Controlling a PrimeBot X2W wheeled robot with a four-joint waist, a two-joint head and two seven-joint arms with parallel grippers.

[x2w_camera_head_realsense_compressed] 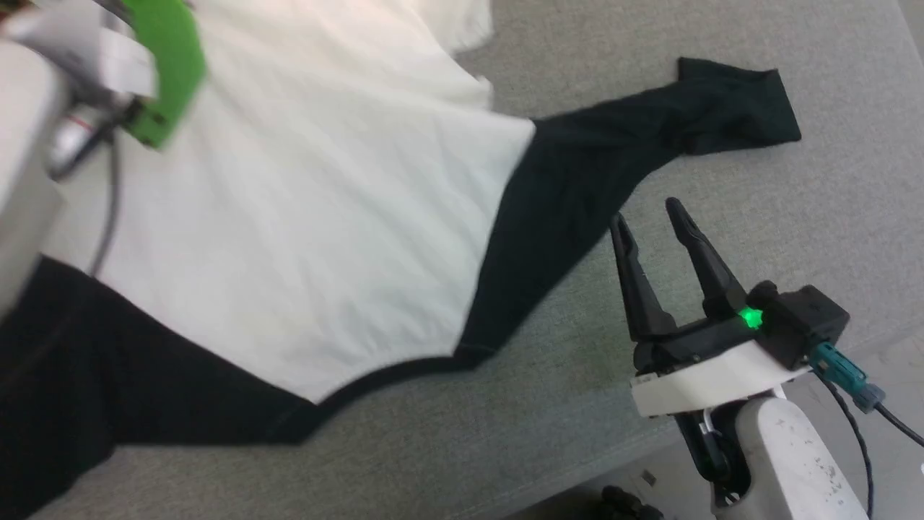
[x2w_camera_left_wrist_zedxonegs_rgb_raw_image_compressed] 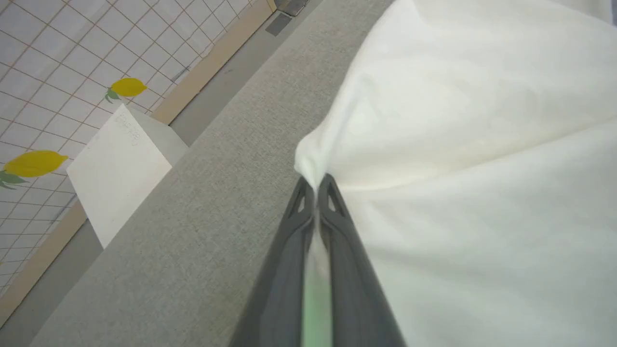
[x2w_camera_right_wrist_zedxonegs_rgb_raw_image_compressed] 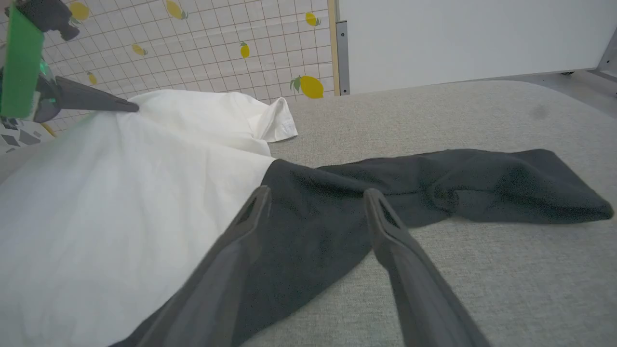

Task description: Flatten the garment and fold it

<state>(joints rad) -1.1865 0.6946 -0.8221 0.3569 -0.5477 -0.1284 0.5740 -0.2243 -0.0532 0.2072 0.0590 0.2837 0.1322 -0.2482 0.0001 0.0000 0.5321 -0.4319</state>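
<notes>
Left gripper (x2w_camera_left_wrist_zedxonegs_rgb_raw_image_compressed: 315, 185) is clamped shut on a bunched edge of the garment (x2w_camera_head_realsense_compressed: 289, 217), holding that white cloth raised so it tents up from the grey table (x2w_camera_head_realsense_compressed: 650, 448). The right gripper (x2w_camera_head_realsense_compressed: 647, 214) hangs with its fingers spread wide and nothing between them. The garment lies spread over the left and middle of the table, wrinkled and not yet flat, with its white body in the centre. One black sleeve (x2w_camera_head_realsense_compressed: 72, 375) sits at the near left under the left forearm. The other black sleeve (x2w_camera_head_realsense_compressed: 650, 123) stretches out to the robot's right, and its long axis runs from the white body away and rightward to a creased cuff (x2w_camera_head_realsense_compressed: 743, 105) at the far end. That sleeve lies just ahead and left of the right gripper's tips, so the right arm is plainly the nearer one. Spreading the cloth probably turns on it closing on that sleeve's near edge. The black collar trim (x2w_camera_head_realsense_compressed: 404, 368) curves along the near edge.
</notes>
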